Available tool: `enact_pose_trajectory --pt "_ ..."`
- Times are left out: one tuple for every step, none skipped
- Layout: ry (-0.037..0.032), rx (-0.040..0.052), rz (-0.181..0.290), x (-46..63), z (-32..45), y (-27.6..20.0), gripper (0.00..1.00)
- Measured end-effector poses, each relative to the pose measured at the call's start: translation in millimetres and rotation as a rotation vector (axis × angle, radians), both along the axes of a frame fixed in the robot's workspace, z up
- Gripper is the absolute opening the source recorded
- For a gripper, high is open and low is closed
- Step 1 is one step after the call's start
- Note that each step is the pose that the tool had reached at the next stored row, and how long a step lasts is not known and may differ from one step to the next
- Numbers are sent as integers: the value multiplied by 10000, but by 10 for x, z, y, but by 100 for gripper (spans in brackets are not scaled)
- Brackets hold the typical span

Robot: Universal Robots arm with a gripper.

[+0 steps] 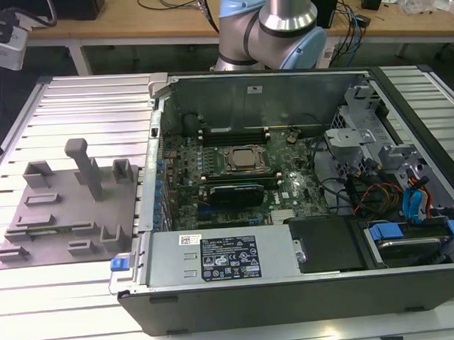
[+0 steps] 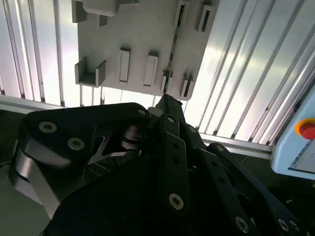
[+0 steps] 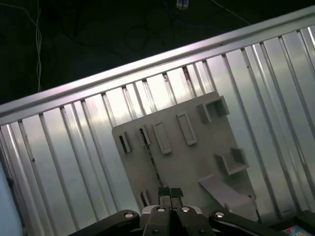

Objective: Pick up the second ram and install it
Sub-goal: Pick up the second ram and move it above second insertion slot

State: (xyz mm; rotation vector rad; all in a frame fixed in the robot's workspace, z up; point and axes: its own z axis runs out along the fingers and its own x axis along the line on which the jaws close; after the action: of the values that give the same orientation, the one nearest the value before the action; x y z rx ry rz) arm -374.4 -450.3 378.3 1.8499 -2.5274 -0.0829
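The second ram (image 3: 150, 157) stands on edge in slotted holders of a grey fixture plate (image 3: 197, 162). It looks like a thin dark strip, also seen in the second wrist view (image 2: 173, 49). My gripper (image 3: 171, 192) hangs well above the plate, over the near end of the ram, with its fingertips together and nothing between them. In the second wrist view, the gripper (image 2: 166, 98) tapers to a point over the plate (image 2: 138, 29). The exterior view shows the plate (image 1: 63, 215) at its left, beside the open computer case (image 1: 292, 287) with the motherboard (image 1: 288, 190).
A tall grey post (image 1: 84, 169) rises from the fixture plate. The ribbed metal table (image 1: 81, 101) carries both plate and case. Inside the case are a CPU socket (image 1: 244, 159), a power supply (image 1: 216, 257) and drive cables (image 1: 394, 196). A red button (image 2: 307, 130) sits beside the table.
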Motion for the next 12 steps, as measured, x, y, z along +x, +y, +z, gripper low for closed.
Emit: enact_pose_trajectory --pt "0 0 170 0 0 0 8" --pt "0 0 343 0 0 0 8" --pt "1 0 483 0 0 0 8" --pt "1 0 630 0 0 0 8" --pt "0 1 735 0 0 0 8" --pt "0 0 816 0 0 0 8" --pt "0 0 948 0 0 0 8" --pt "0 0 1020 0 0 0 8" --pt "0 1 1099 0 0 0 8" --pt "1 0 1243 0 0 0 8" --pt "1 0 1396 0 0 0 8" --pt "0 0 1565 0 0 0 8"
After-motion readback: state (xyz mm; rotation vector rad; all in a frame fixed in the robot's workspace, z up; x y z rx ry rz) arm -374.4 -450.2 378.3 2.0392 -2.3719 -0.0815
